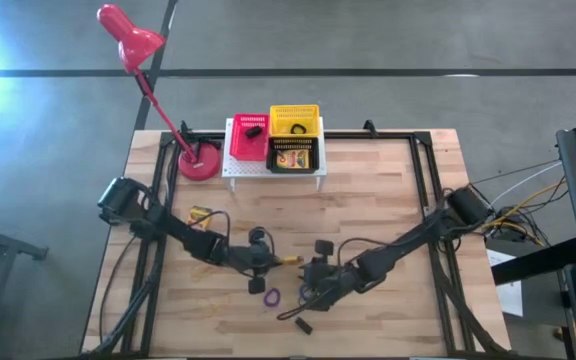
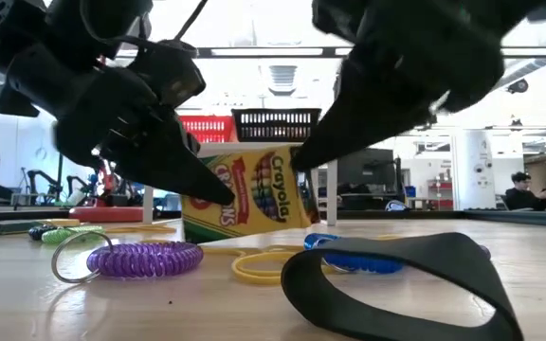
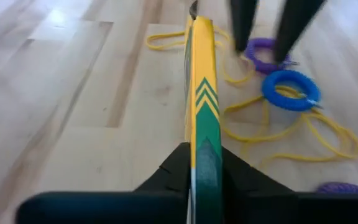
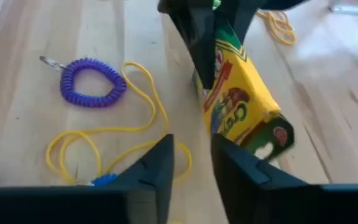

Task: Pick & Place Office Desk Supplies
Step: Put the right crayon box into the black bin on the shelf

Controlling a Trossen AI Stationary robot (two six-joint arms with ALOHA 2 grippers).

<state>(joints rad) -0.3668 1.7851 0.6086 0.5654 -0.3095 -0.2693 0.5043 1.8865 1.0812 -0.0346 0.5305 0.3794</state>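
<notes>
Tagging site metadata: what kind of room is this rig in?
Likely a robotics lab or open workshop, not an office. Bare concrete floor around a wooden table, ceiling strip lights, and a person at a far workstation.

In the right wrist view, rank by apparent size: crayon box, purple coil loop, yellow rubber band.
1. Crayon box, largest, though it sits nearer the camera.
2. Yellow rubber band: wide sprawl, very thin.
3. Purple coil loop, smallest.

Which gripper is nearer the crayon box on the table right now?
Left. The left gripper is clamped on the crayon box; the right gripper sits just short of it, not touching.
</notes>
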